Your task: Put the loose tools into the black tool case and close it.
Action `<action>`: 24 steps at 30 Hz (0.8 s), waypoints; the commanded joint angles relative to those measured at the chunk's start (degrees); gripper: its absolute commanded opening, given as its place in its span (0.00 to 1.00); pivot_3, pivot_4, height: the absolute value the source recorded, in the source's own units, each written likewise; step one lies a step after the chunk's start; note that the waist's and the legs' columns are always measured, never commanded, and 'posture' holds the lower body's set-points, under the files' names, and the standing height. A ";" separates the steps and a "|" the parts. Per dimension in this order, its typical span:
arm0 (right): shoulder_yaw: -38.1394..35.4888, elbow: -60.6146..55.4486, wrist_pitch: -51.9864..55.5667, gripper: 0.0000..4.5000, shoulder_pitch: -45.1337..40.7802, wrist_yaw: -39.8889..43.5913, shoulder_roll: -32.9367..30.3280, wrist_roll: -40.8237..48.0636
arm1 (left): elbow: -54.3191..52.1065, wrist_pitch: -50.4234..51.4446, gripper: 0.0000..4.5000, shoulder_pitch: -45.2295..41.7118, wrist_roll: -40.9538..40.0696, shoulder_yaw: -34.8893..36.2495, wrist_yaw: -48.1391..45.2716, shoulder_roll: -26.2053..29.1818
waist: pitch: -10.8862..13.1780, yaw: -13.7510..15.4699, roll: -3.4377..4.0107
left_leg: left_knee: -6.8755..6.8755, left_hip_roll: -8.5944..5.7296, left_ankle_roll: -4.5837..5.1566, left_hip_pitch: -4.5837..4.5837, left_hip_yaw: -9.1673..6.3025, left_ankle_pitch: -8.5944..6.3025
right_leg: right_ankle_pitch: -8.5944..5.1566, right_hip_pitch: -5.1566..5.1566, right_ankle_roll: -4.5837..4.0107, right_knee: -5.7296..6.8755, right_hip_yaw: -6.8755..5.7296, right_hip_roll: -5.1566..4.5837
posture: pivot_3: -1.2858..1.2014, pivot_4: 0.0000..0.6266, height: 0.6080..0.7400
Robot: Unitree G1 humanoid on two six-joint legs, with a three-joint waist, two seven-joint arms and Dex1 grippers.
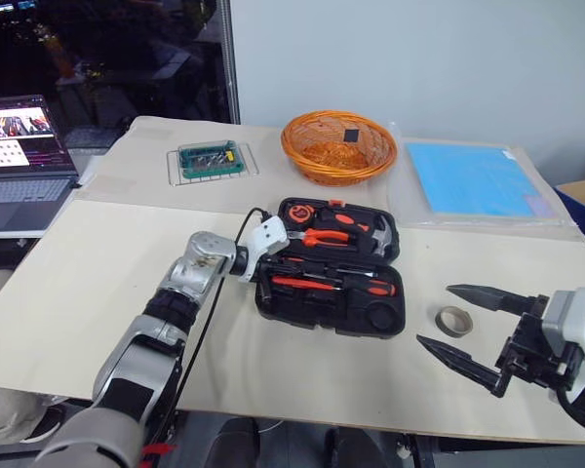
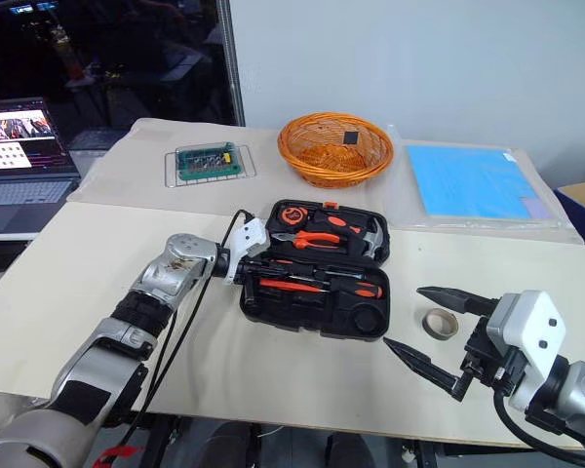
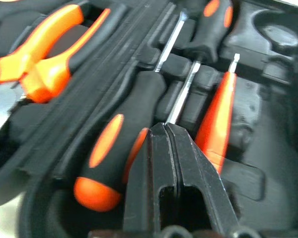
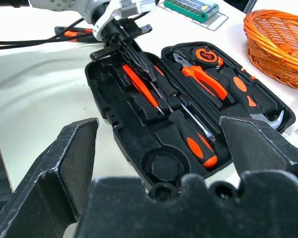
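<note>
Black tool case (image 1: pixel 330 268) lying open at frame centre, screwdrivers (image 1: pixel 331 285) seated inside; tape ring (image 1: pixel 454 321) loose on surface (image 1: pixel 97 283), lower right. Left end effector (image 4: pixel 134 52) pinched shut, empty, over the recesses; right end effector (image 1: pixel 460 327) spread wide beside the ring. Best to straddle the ring squarely before closing.

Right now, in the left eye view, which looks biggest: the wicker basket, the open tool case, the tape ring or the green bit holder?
1. black tool case
2. wicker basket, farther away, so unsure
3. green bit holder
4. tape ring

Head eyes look down over the table (image 1: pixel 97 263); both wrist views face the open black tool case (image 4: pixel 134 144), left closest.
</note>
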 commanded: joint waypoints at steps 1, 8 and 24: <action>-1.68 -1.19 -1.57 1.00 0.07 -0.05 0.26 -0.10 | -7.32 5.26 0.01 -1.43 -7.26 5.34 -2.49 -0.47 | 0.01 -0.03 -0.01 | 0.00 0.00 0.00 -0.02 0.00 0.00 | 0.03 -0.02 0.05 0.00 0.00 0.00 | 0.52 0.24 1.00; -1.71 -1.25 -1.59 1.00 0.24 0.01 0.26 0.25 | -24.19 20.46 0.01 7.82 -12.65 4.99 -3.22 3.96 | -0.03 -0.64 0.07 | -0.03 0.03 0.00 0.04 0.00 0.00 | 0.10 -0.01 0.19 0.03 0.01 0.02 | 0.52 0.24 1.00; -1.71 -0.71 -0.84 1.00 -0.83 0.47 -0.77 0.71 | -24.07 24.63 0.01 13.68 -11.90 4.83 9.30 -0.59 | -0.02 -0.11 0.05 | -0.01 0.02 0.01 0.06 -0.01 0.00 | -0.08 0.01 -0.13 0.03 0.01 0.01 | 0.52 0.24 1.00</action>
